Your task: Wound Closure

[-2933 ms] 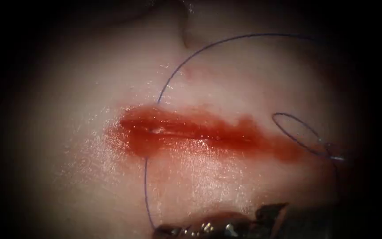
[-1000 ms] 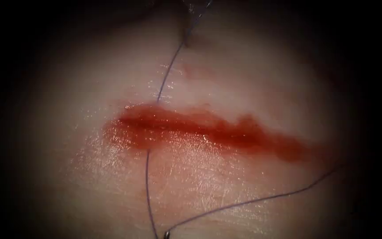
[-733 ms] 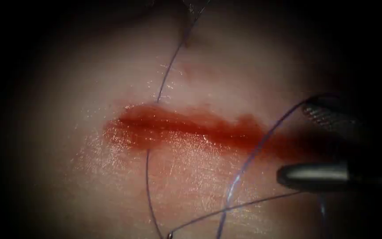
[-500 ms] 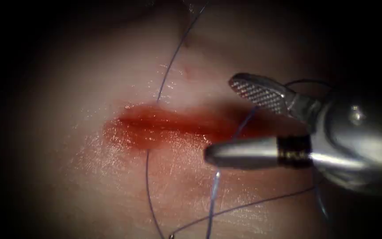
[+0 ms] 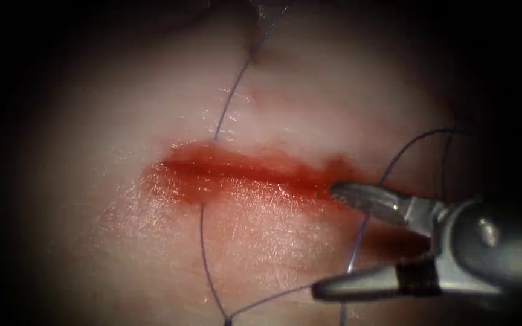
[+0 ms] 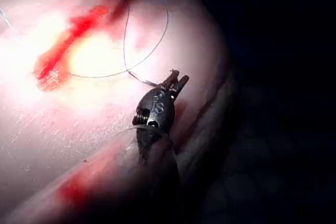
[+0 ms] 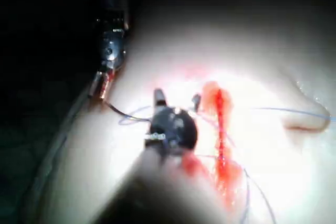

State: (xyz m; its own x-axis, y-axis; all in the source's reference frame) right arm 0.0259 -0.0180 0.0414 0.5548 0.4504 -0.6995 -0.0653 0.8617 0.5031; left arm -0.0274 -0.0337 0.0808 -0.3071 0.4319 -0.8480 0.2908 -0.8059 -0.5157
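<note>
the thread (image 5: 201, 253) is thin, light and floppy. it crosses the cut (image 5: 243, 172) on the soft, wet tissue (image 5: 92, 151), near the cut's left end, so grab it gently by a loose bit. the left tool (image 6: 176, 81) pinches it tight. the right tool (image 5: 330, 241) gapes wide around a loop, holding nothing. i can read no writing.

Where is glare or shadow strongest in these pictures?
Endoscope view: dark rim all round, wet glints on the tissue below the cut; the open right tool, holding nothing, shadows the tissue under it. Left wrist view: glare washes out the tissue beside the cut; the left tool, shut on the thread, is dark.
</note>
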